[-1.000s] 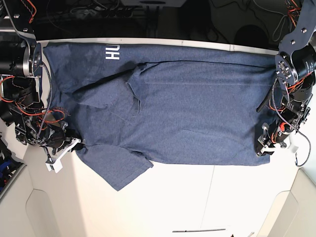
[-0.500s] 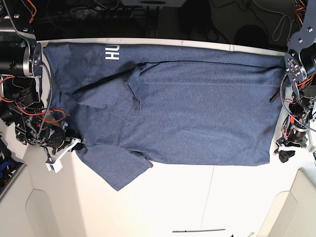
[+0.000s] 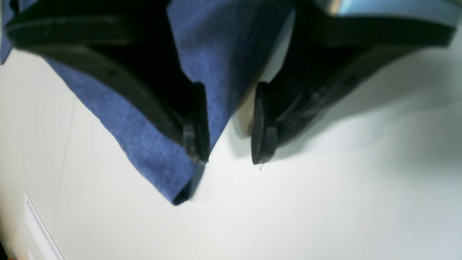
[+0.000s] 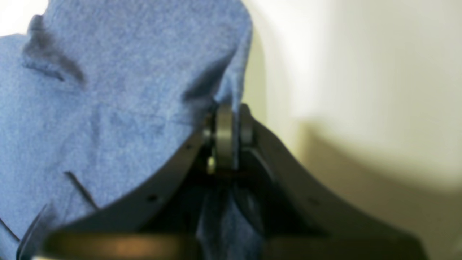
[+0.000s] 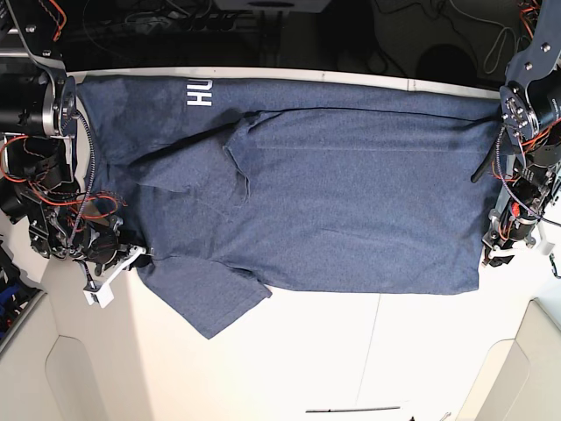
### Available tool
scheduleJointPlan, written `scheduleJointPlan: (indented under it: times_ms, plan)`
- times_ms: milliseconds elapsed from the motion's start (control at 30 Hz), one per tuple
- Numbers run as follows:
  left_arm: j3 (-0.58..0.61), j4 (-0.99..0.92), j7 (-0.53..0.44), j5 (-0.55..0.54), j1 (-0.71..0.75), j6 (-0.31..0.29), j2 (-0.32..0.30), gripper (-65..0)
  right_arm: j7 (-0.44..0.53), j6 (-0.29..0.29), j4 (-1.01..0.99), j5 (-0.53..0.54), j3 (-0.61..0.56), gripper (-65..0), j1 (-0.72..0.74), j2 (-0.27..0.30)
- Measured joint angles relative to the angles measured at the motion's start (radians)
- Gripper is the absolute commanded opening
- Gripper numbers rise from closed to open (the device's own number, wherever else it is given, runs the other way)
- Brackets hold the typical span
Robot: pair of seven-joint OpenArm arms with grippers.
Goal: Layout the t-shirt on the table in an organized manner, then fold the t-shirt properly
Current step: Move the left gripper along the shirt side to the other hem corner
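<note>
Shirt (image 5: 298, 193) only partly spread across surface (image 5: 368, 351). Left claw (image 3: 225, 137) apart over hem corner, gripping nothing. Right claw (image 4: 225, 133) clamped on shirt edge.

Base view looks straight down from high over the table (image 5: 351, 351), taking in the whole t-shirt (image 5: 333, 202). Left wrist cam sits close above the shirt's corner (image 3: 173, 180), facing down past its gripper (image 3: 229, 159). Right wrist cam is closer, on the shirt's opposite edge. All views share the shirt.
</note>
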Motion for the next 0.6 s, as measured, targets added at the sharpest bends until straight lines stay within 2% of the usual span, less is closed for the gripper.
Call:
scheduleJointPlan:
  times_ms: [100, 500, 533, 600]
  plan:
    - [0.0, 0.0, 0.023, -0.023, 0.0, -0.02, 0.017, -41.8, 0.0, 0.0, 0.0, 0.001, 0.0, -65.0, 0.0, -0.001]
    - [-0.002, 0.002, 0.013, -0.018, -0.021, -0.035, 0.098, -41.8, 0.0, 0.0, 0.0, 0.001, 0.0, -65.0, 0.0, -0.001]
    - [-0.002, 0.002, 0.015, -0.005, -0.026, -0.035, 0.098, -42.3, 0.0, 0.0, 0.0, 0.001, 0.0, -65.0, 0.0, -0.001]
    - [-0.002, 0.002, 0.014, 0.019, -0.038, -0.034, 0.098, -49.8, 0.0, 0.0, 0.0, 0.0, 0.0, -65.0, 0.0, 0.0]
